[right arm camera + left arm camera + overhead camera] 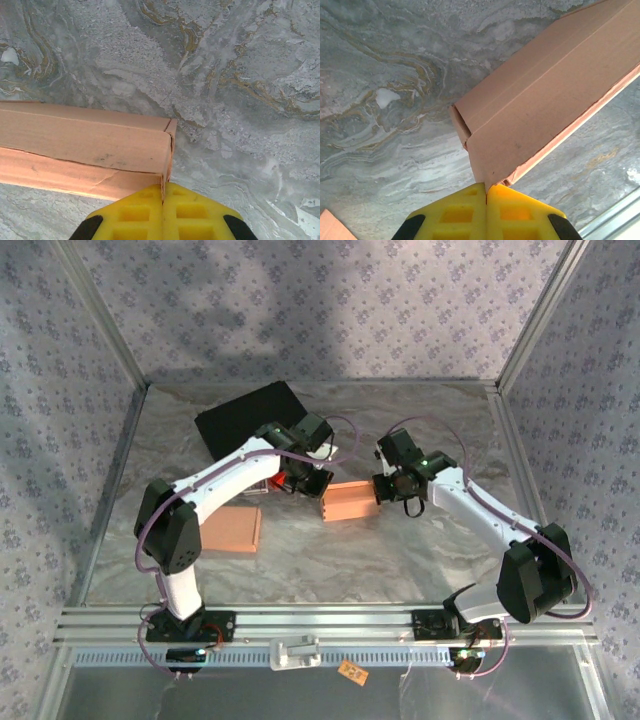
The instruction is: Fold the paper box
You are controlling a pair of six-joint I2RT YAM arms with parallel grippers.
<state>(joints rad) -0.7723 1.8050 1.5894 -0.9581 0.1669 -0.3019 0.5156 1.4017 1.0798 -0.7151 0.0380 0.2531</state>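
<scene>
The paper box (350,502) is a tan cardboard box lying between the two arms in the middle of the table. My left gripper (305,483) is at its left end, yellow jaws shut on a corner of the box (540,110). At the right end my right gripper (388,486) is shut on the edge of the end wall of the box (85,140). The yellow fingers (455,212) of the left gripper meet at the cardboard corner, and the right gripper's fingers (140,212) pinch a thin cardboard edge.
A flat tan cardboard sheet (232,530) lies at the left under the left arm. A black flat pad (250,418) sits at the back left. Metal frame rails (330,622) run along the near edge, with patterned walls around the marbled table (400,560).
</scene>
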